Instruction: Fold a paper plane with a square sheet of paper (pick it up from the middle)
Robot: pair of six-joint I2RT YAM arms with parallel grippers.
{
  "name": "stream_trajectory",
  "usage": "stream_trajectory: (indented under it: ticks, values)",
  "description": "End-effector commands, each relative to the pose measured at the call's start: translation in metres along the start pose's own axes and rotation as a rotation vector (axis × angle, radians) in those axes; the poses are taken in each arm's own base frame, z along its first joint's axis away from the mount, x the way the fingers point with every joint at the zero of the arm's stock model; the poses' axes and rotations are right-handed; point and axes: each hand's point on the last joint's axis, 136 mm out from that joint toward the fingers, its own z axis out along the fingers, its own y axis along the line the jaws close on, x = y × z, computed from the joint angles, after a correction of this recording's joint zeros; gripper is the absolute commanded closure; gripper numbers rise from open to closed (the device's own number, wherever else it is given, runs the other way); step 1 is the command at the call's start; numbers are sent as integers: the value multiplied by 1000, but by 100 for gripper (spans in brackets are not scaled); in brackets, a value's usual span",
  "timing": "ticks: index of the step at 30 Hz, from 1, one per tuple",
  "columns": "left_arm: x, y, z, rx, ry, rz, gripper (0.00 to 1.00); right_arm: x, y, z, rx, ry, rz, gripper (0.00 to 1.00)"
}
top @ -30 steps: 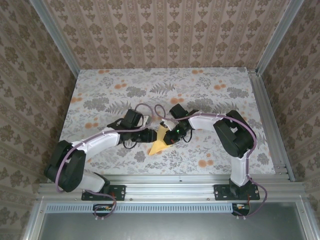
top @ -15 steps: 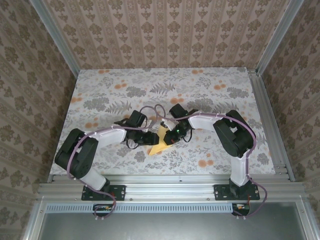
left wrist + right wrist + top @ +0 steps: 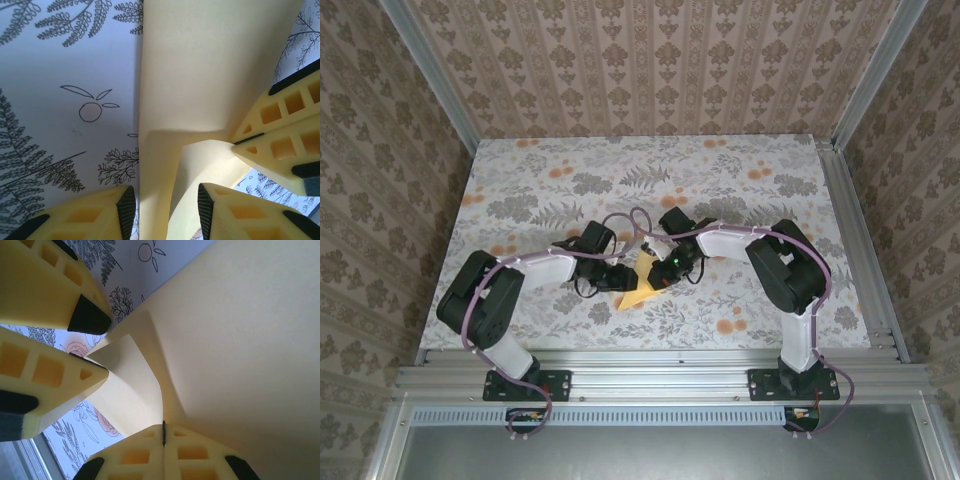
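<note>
Folding in toward the centre since a second ago, the left arm is bringing its elbow closer to the base, while the paper (image 3: 638, 290) is lying in much the same spot on the cloth (image 3: 740, 180), midway between the two arms.

The right gripper (image 3: 163, 432) is pinching a creased part of the paper, its jaws pressed together on the sheet. The left gripper (image 3: 165, 202) is standing spread, its jaws straddling a raised flap without yet clamping it. From the left wrist view, the fold line is running straight away from the gripper, with the right gripper's pinch sitting just to the right of it.

Both grippers are working right at the sheet from opposite sides, but the left one looks better placed for the free flap, which is lying between its pads (image 3: 126, 207). Closing there would probably catch the flap along the crease.
</note>
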Motion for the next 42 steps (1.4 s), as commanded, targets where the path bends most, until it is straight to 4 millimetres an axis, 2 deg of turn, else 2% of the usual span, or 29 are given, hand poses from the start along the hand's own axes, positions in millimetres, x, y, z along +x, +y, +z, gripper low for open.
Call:
stream_trajectory:
  ticks: [1,14,34,42]
  values:
    - [9,-5,15,38,53,24,59,-8,5,-1,-5,-4,-25,100]
    - [11,-13,22,109,70,31,64,-14,3,1,-9,-11,-22,100]
    - [20,-7,31,94,106,31,72,-17,-5,7,12,-12,4,100]
    - [24,4,33,22,129,42,72,-6,-12,9,42,25,7,100]
